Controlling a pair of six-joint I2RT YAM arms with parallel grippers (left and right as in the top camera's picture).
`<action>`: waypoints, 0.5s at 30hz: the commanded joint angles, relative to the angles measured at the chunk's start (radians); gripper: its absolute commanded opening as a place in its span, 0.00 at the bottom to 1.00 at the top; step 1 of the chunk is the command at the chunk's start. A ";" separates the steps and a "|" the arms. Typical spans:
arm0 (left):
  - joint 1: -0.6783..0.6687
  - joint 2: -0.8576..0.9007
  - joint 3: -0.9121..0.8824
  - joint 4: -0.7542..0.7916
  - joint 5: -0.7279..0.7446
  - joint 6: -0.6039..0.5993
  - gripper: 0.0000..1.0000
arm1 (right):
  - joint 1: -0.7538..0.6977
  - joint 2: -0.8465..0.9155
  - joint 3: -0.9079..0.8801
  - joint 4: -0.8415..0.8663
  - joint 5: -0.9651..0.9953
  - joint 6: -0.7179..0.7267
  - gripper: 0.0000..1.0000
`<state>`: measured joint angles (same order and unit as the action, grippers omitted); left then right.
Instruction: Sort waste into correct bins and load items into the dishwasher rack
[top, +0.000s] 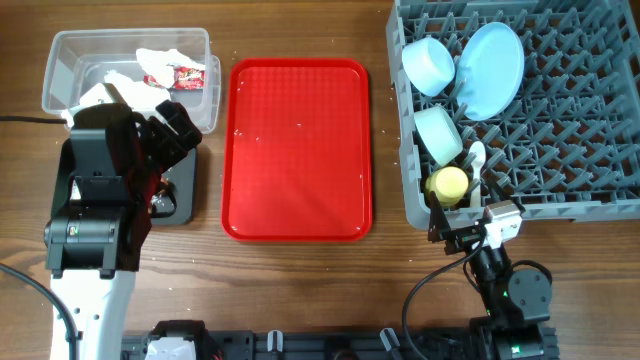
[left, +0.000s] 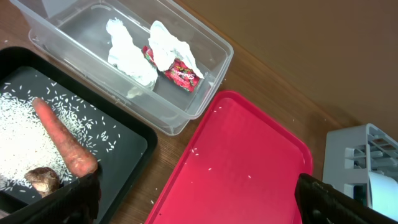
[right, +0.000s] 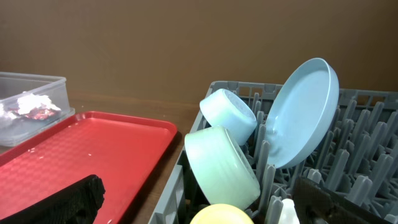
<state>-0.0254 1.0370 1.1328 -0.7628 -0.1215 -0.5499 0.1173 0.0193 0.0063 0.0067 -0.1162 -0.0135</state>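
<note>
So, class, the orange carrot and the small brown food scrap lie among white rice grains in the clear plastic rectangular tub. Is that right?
Not quite. The orange carrot and the small brown food scrap do lie among white rice grains, but in the black shallow rectangular tray, not the clear plastic rectangular tub, as the left wrist view shows.

Overhead occlusions
We see little of the black tray (top: 181, 197) under the left arm (top: 100, 195); rack (top: 580, 208) cropped top and right.
</note>
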 joint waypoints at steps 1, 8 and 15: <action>-0.003 0.000 0.008 0.002 0.001 0.023 1.00 | 0.007 -0.014 -0.001 0.003 -0.015 -0.011 1.00; -0.003 0.000 0.008 0.002 0.001 0.023 1.00 | 0.007 -0.014 -0.001 0.003 -0.015 -0.011 1.00; -0.003 -0.100 0.008 -0.118 0.011 0.019 1.00 | 0.007 -0.014 -0.001 0.003 -0.015 -0.011 1.00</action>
<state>-0.0254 1.0252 1.1328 -0.8604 -0.1215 -0.5453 0.1173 0.0193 0.0063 0.0067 -0.1162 -0.0135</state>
